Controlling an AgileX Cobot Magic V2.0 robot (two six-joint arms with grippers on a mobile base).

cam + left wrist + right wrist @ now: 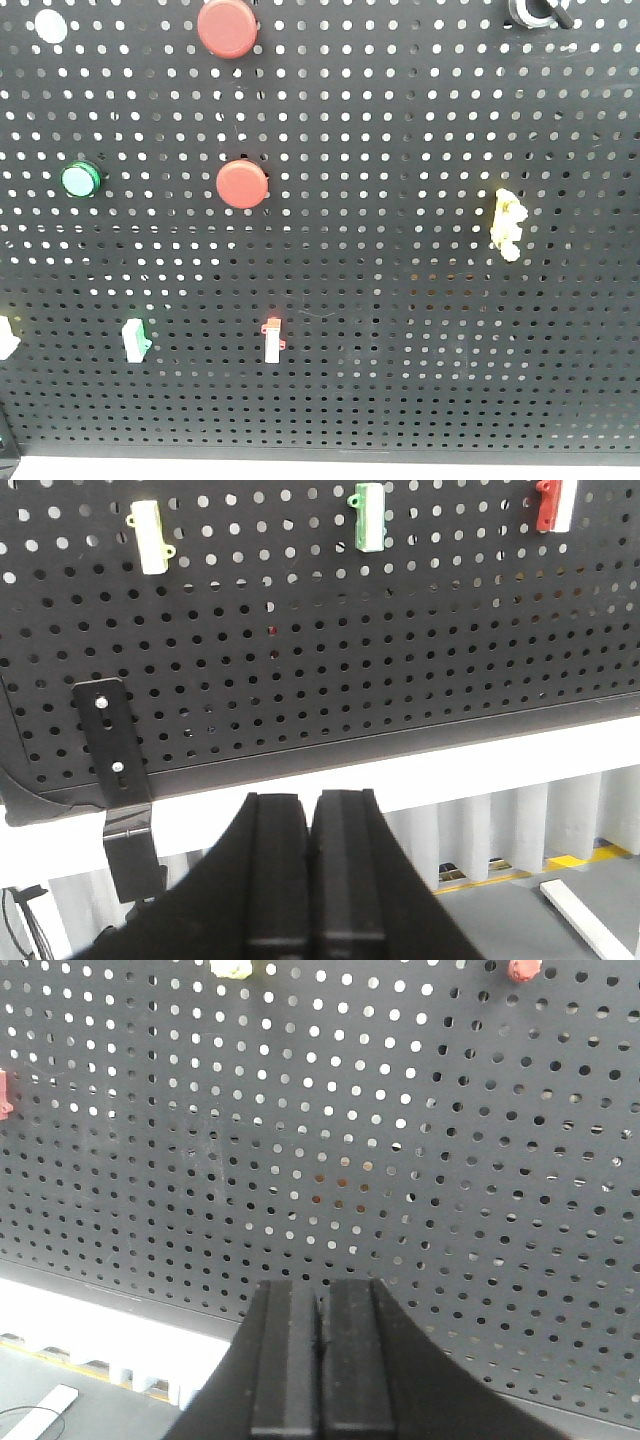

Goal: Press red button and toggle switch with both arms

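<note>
Both claws, left (311, 880) and right (320, 1360), are closing empty below the pegboard (400, 300); probably raising toward the red button (242, 184) squarely suits.

The right gripper (320, 1360) fills the bottom centre, its two black fingers (287, 1360) pressed together with nothing between them. Beyond it stands a dark pegboard (450, 1210). At its top edge are a yellowish piece (228, 967) and, farther right, a red piece (521, 969). Another red piece (5, 1093) sits at the left edge. Low at the left lies a white strip (38, 1410).
</note>
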